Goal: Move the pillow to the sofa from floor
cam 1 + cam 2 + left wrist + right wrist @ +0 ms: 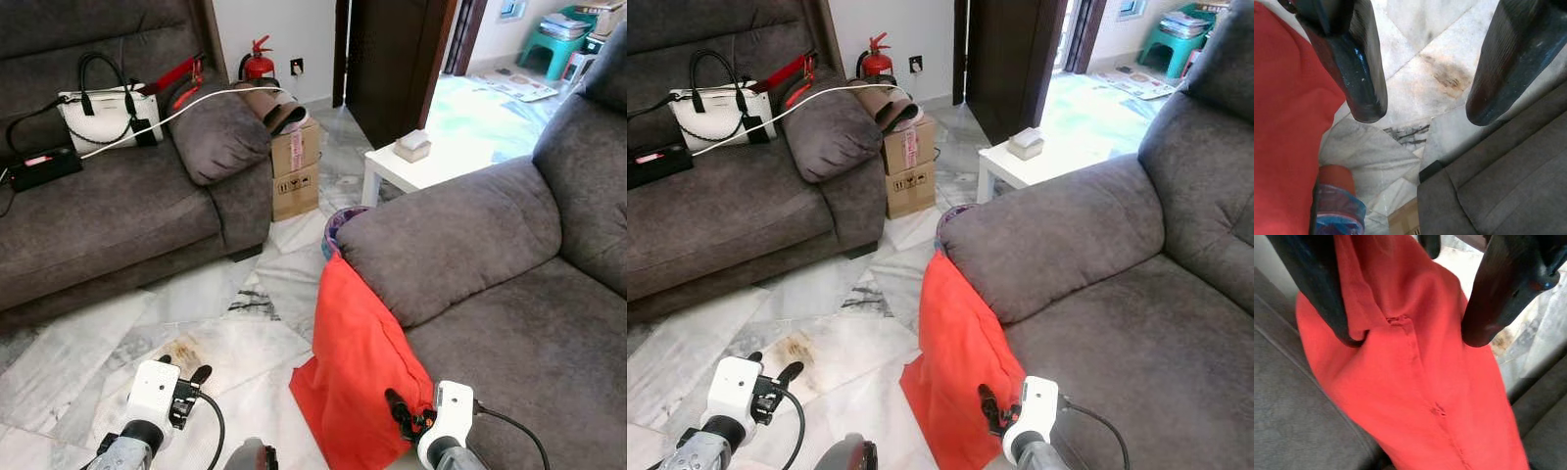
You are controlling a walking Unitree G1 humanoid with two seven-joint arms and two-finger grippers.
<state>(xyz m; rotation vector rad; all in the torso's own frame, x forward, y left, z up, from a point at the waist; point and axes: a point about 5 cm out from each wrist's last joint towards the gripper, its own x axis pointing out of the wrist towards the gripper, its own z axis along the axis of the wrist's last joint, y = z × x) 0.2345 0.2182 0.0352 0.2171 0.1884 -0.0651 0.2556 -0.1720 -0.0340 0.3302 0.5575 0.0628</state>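
A red pillow [358,362] stands on edge on the marble floor, leaning against the front of the grey sofa [509,294] on my right. My right gripper [400,411] is low at the pillow's lower right side, fingers apart and touching the fabric. In the right wrist view the pillow [1415,382] bulges between the two spread fingers of that gripper [1410,335], and one finger [1327,293] presses a fold. My left gripper [196,377] hangs open over the floor to the pillow's left. Its wrist view shows that gripper [1425,107] with the pillow [1288,122] beside it.
A second grey sofa [108,215] at left carries a white handbag [98,113] and cables. Stacked cardboard boxes [296,171] and a fire extinguisher [259,64] stand beyond its arm. A white low table [411,166] stands behind the right sofa's arm. A blue-lined bin [338,225] sits behind the pillow.
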